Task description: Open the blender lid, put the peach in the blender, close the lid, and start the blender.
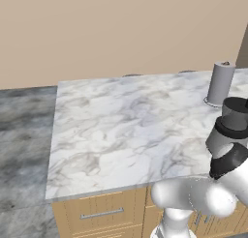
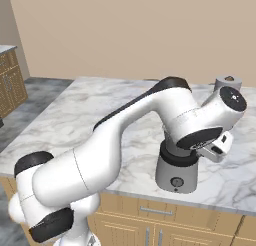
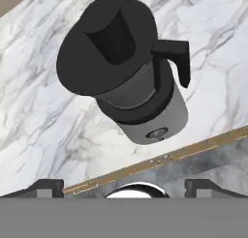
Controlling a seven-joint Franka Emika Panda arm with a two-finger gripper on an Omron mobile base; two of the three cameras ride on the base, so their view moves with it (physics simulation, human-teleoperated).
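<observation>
Hovering above the blender (image 3: 140, 101) at centre frame, the gripper (image 3: 124, 184) has its fingers spread wide and empty. The blender lid (image 3: 109, 43) remains seated, so only starting the blender seems left.

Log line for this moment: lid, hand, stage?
stage: approach | blender lid: on the blender, closed | hand: above lid, open, holding nothing | counter: grey cylinder behind blender
</observation>
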